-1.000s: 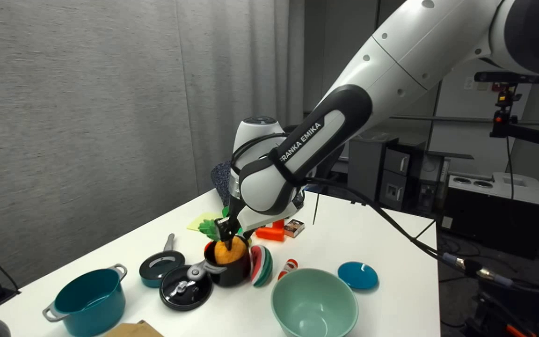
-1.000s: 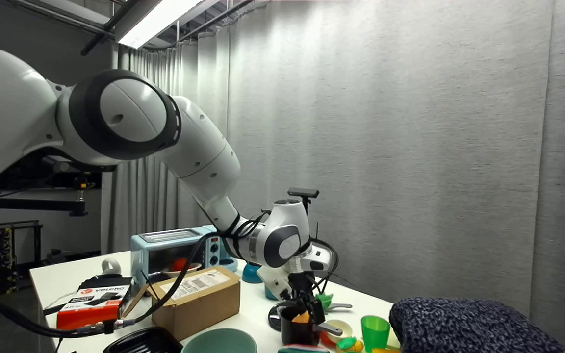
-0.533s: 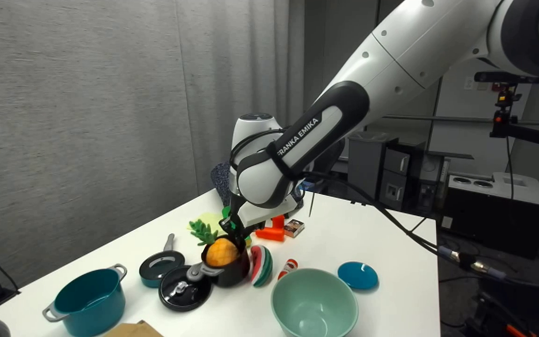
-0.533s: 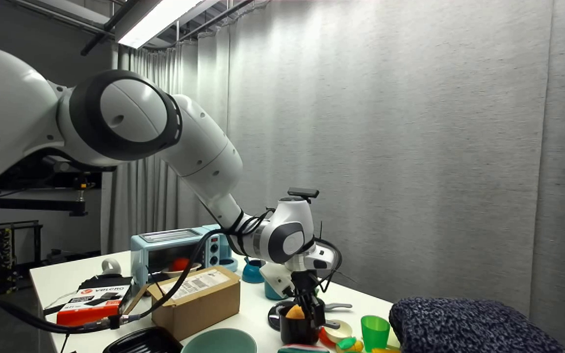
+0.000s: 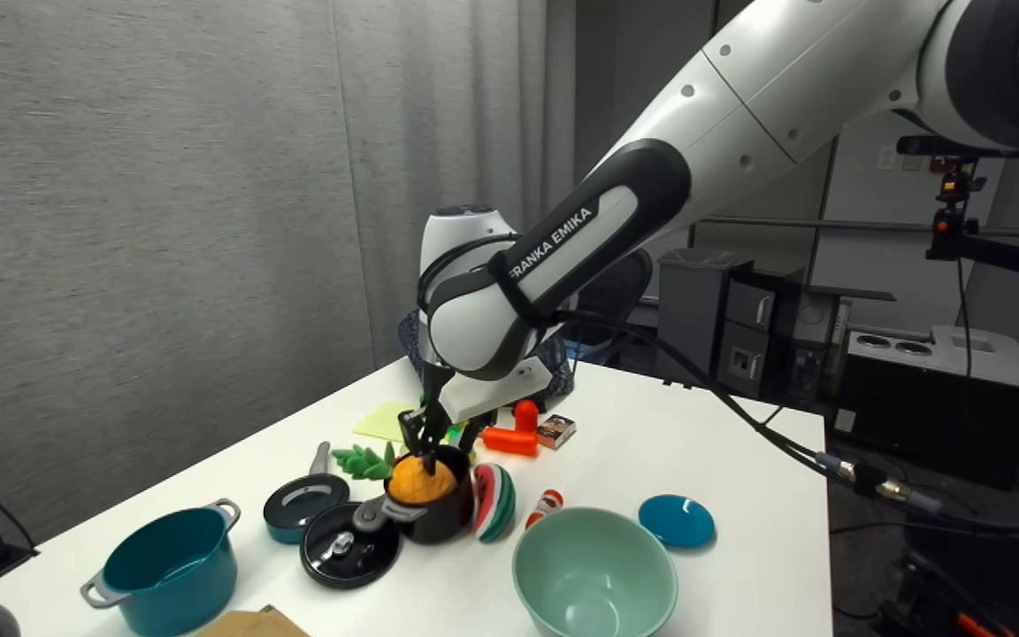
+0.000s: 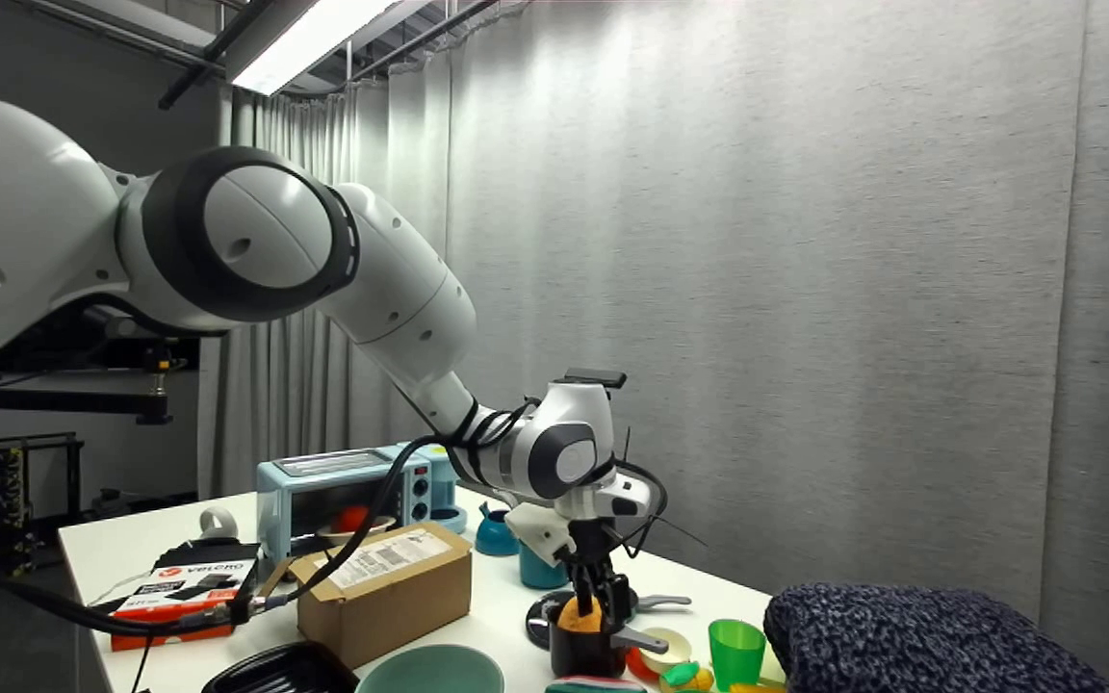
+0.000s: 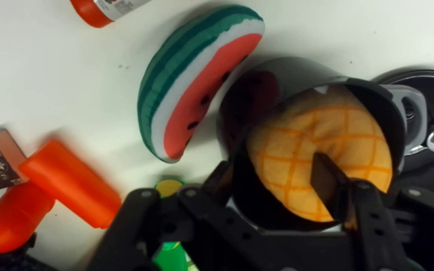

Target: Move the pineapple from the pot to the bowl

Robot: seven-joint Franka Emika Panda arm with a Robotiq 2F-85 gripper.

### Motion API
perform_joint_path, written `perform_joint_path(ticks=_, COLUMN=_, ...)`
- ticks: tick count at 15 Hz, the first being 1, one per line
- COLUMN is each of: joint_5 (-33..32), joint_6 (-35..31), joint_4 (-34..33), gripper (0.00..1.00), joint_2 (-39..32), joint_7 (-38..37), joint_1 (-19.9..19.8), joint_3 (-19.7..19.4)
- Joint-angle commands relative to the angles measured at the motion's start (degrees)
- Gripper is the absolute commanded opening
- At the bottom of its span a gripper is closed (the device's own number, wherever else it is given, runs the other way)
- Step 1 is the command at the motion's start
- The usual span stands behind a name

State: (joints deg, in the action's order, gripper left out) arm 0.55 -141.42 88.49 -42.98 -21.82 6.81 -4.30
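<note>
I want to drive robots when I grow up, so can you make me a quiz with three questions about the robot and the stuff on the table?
1. Fill the gap: the pineapple sits in the black ____.
2. True or false: the gripper is fully shut.
3. Pick one: in an exterior view, which of these is nearest the blue dish?
A) the bowl
B) the toaster
C) the green cup

Key:
1. Pot.
2. False: in the wrist view its jaws stand apart.
3. A: it stands right beside the dish.
</note>
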Motion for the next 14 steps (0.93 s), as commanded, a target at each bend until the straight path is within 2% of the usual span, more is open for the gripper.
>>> perform_joint_path(ticks=1, joint_5=1.7, joint_6=5.6, joint_4=-4.2, gripper=0.93, joint_2=-0.7, joint_7=4.4, joint_1=-1.8, joint_3=2.5)
perform_joint_path(ticks=2, joint_5=1.9, joint_6=6.1, joint_4=-4.7, gripper=0.99, joint_2=-0.6, joint_7=4.8, joint_1=-2.0, joint_3=2.8)
perform_joint_path(ticks=3, joint_5=1.8, joint_6=5.3, joint_4=-5.0, gripper=1.00, joint_2=-0.7, joint_7=4.6, joint_1=-1.9, joint_3=2.8)
perform_joint_path(ticks=14, joint_5=4.2, joint_6=-1.0, joint_4=-5.8, gripper=1.00, joint_2=-4.3, joint_7=0.5, joint_1=-1.1, joint_3=2.2)
